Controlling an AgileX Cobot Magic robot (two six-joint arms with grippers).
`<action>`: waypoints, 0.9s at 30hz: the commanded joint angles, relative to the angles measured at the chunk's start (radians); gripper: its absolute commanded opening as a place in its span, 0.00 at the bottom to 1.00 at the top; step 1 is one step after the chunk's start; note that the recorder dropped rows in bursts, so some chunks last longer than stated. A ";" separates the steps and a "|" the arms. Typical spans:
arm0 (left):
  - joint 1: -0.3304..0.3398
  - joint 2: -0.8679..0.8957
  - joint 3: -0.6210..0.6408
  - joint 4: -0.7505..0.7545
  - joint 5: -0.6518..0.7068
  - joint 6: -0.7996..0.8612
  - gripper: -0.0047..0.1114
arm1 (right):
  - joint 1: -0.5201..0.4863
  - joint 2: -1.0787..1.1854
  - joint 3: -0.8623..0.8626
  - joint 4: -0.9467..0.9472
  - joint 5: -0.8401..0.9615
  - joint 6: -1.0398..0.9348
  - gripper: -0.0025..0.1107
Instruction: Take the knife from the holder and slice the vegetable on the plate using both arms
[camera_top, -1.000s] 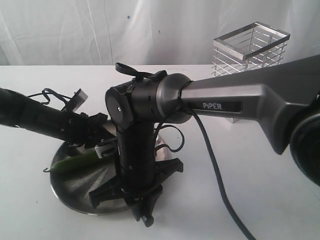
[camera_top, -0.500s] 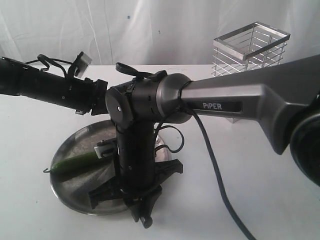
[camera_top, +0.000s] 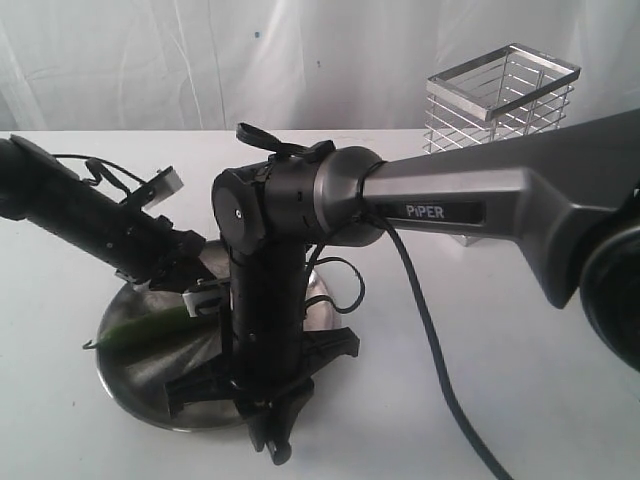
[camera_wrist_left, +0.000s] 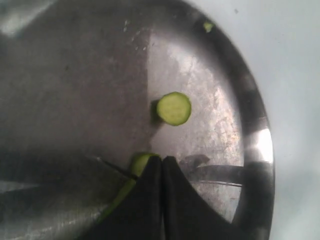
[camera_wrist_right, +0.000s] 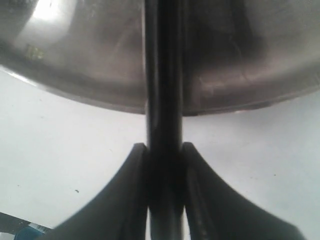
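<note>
Already the knife (camera_wrist_right: 164, 90) is out of the holder (camera_top: 500, 110) & the right gripper (camera_wrist_right: 164, 150) is clamping its black handle, which is crossing the plate (camera_wrist_left: 257, 150) rim. One round slice (camera_wrist_left: 174, 108) is lying cut off, so slicing is underway, w/ most of the chilli (camera_wrist_left: 139, 164) left uncut, I'd judge. Left gripper (camera_wrist_left: 162, 162), tips pressed together w/ nothing between, is hovering just above the chilli's cut end, not touching it; blade is mostly hidden.
</note>
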 joint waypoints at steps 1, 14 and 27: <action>0.001 -0.008 0.068 0.011 -0.051 -0.009 0.04 | -0.001 -0.003 0.001 -0.002 -0.019 -0.008 0.02; 0.001 -0.008 0.156 0.018 -0.134 -0.005 0.04 | -0.006 -0.003 0.001 -0.105 0.015 0.003 0.02; 0.001 -0.020 0.156 -0.047 -0.119 -0.005 0.04 | -0.008 -0.003 0.001 -0.114 0.015 0.001 0.02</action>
